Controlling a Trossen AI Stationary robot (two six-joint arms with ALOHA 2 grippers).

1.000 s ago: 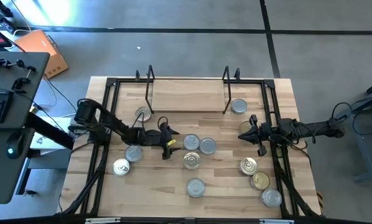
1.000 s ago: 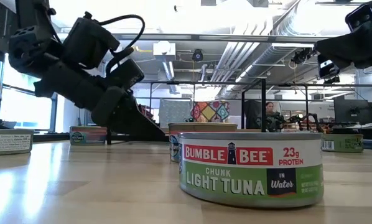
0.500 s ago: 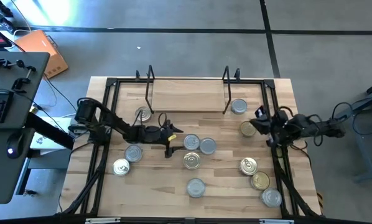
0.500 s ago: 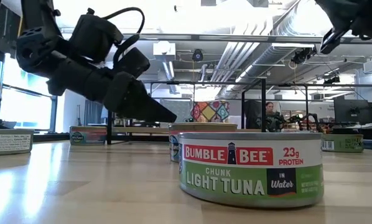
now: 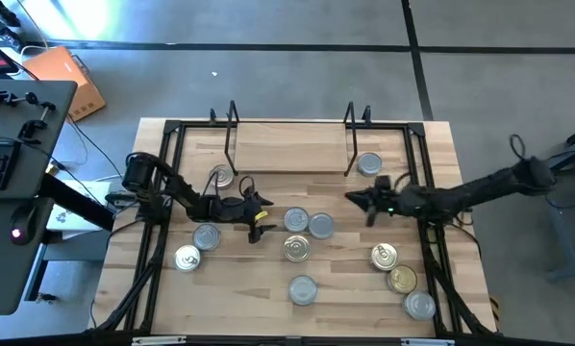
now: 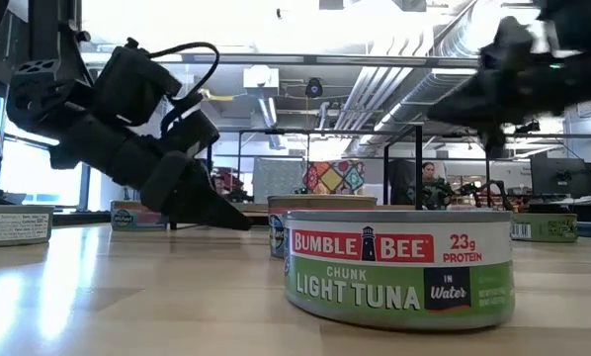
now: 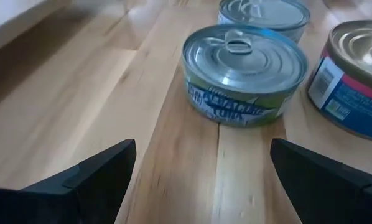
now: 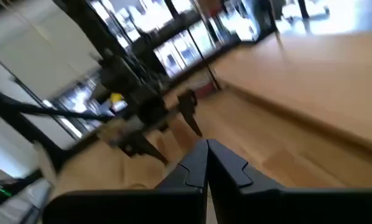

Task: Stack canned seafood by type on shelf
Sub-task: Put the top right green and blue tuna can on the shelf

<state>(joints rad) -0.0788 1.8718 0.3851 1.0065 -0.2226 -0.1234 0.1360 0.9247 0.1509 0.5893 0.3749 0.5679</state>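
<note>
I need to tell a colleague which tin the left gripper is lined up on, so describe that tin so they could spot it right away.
On the wooden table, look just ahead of the open left gripper, where three tins sit in a tight cluster. It is the near-left tin of that cluster, closest to the fingertips, with a silver ring-pull top and a green and blue label.
</note>
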